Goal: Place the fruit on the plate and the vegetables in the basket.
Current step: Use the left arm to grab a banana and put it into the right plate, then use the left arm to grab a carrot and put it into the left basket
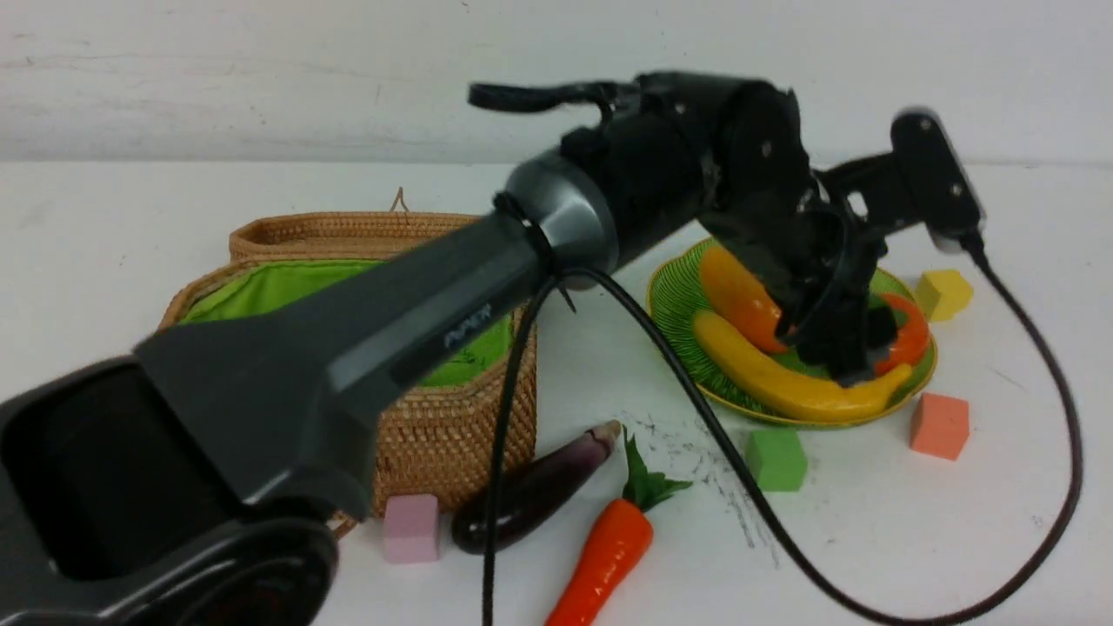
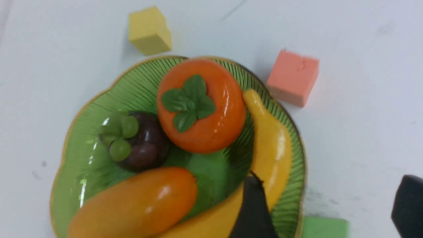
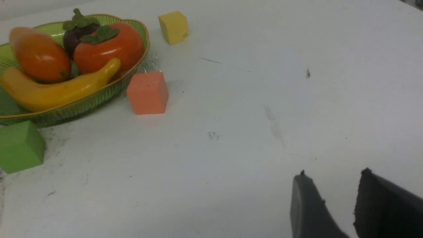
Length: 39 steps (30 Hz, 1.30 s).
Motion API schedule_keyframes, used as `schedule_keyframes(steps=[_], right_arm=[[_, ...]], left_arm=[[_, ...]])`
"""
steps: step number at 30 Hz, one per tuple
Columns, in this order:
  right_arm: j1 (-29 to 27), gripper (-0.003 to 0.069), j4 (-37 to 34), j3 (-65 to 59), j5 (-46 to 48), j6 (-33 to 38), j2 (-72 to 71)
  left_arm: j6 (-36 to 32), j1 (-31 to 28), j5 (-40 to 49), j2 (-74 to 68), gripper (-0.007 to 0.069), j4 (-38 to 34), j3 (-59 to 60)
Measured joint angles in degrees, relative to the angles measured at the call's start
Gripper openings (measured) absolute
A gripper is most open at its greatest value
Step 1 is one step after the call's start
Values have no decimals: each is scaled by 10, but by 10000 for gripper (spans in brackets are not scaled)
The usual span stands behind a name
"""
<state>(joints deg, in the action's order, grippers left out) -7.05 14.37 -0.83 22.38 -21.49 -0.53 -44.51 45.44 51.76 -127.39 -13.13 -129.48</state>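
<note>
White scuffed tabletop [image 1: 104,235]. Four foam cubes: yellow cube [image 1: 943,294] far right, orange cube [image 1: 939,425] right, green cube [image 1: 776,458] centre-right, pink cube [image 1: 411,528] near left.

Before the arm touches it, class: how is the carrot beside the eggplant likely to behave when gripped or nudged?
The carrot looks glossy, so it may slip in a grip. Round and tapered, it would probably roll in an arc if nudged. Its moulded toy look suggests stiff and light.

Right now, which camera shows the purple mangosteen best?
Left wrist view: the mangosteen lies unobstructed on the plate. Right wrist view shows it partly behind the persimmon; in front view the left arm covers it.
</note>
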Motion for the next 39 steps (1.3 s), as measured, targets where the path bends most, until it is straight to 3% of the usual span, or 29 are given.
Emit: schedule_keyframes(steps=[8, 13, 21, 27, 35, 39], right_arm=[[0, 238, 0, 0, 0, 0, 0], [0, 238, 0, 0, 0, 0, 0], [0, 238, 1, 0, 0, 0, 0], [0, 238, 1, 0, 0, 0, 0], [0, 238, 1, 0, 0, 0, 0], [0, 238, 1, 0, 0, 0, 0]], left_arm=[[203, -51, 155, 72, 373, -55, -1], [321, -77, 193, 80, 334, -26, 31], [368, -77, 194, 162, 332, -13, 204], [372, -75, 193, 199, 399, 1, 305], [420, -57, 152, 142, 600, -5, 376], [435, -57, 128, 98, 600, -6, 376]])
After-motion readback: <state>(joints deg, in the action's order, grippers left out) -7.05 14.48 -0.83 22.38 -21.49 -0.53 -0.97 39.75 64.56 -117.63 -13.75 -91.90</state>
